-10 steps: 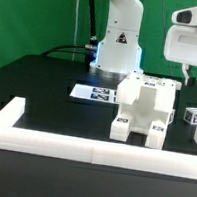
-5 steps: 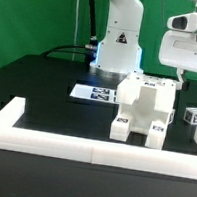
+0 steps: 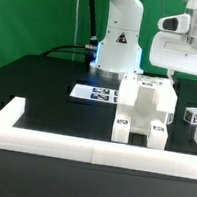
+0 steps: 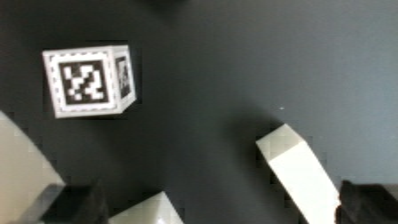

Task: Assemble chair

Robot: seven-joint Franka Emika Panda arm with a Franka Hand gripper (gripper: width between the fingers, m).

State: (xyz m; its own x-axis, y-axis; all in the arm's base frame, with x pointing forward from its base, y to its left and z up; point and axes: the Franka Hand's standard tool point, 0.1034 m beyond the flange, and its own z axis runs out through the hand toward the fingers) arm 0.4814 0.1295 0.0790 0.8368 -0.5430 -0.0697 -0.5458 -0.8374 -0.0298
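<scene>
While the chair stands on the black table behind the border wall, the gripper hovers over its far side, near a loose tagged cube at the exterior view's right. The wrist view shows the fingers spread wide, clasping nothing, above the cube.

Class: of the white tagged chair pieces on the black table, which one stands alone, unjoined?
The small white plastic cube near the exterior view's right edge: it stands by itself, while the other pieces form one blocky white structure.
</scene>
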